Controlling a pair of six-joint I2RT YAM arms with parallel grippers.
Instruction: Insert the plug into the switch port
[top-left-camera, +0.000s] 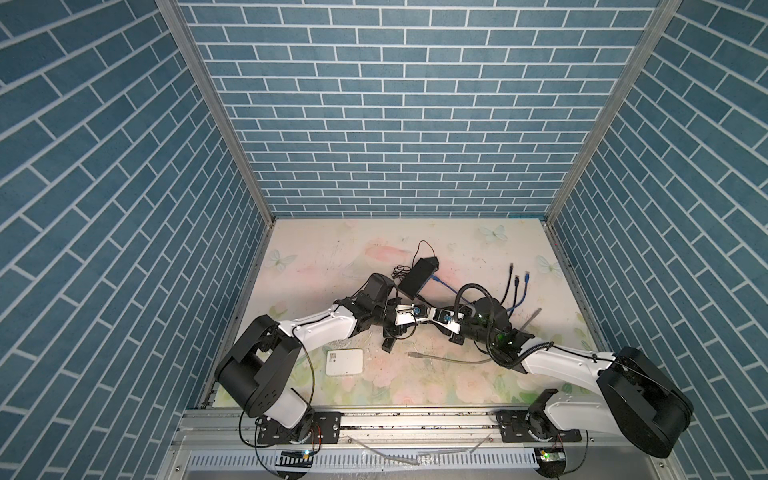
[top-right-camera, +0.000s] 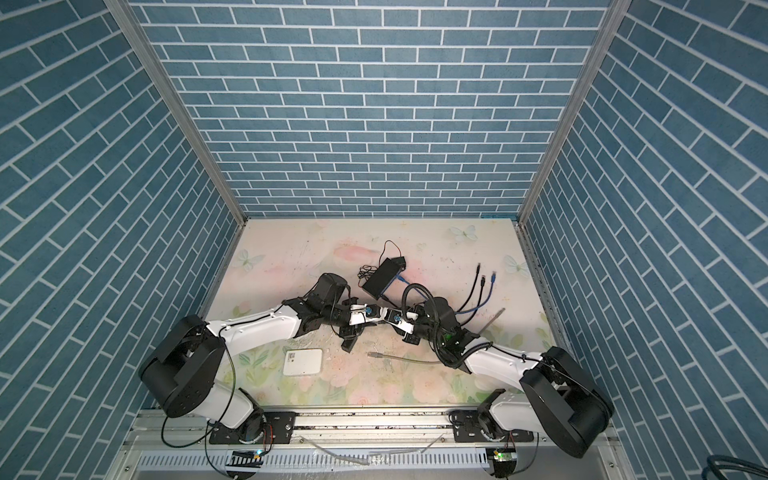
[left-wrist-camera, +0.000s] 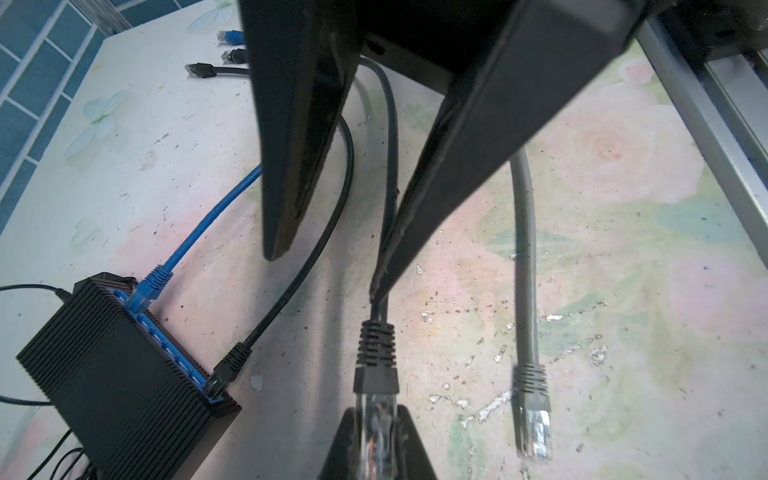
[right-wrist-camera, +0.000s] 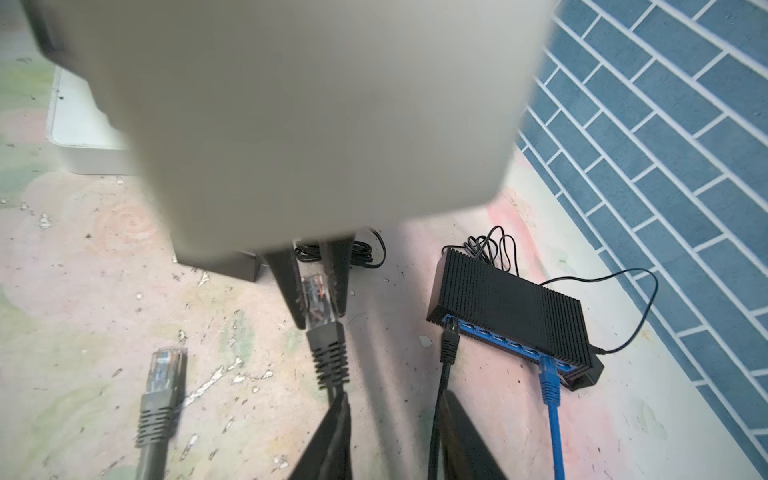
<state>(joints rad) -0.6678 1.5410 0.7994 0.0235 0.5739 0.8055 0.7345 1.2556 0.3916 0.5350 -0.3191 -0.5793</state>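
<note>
Centrally on the floral table (top-left-camera: 457, 249), both arms meet near the black switch (top-left-camera: 419, 275), whose port row carries a blue cable (left-wrist-camera: 154, 281) at one end and a black cable (left-wrist-camera: 233, 360) at the other. Beside it the left gripper (right-wrist-camera: 320, 320) is pinched tight on the clear plug (left-wrist-camera: 375, 419), which sits outside the ports, apart from the switch; the right gripper (left-wrist-camera: 323, 274) stands spread, one finger (left-wrist-camera: 478, 166) against the plug's black lead (left-wrist-camera: 392, 158). Smaller still, a loose gray cable (left-wrist-camera: 532, 382) lies on the table just beside the held plug.
</note>
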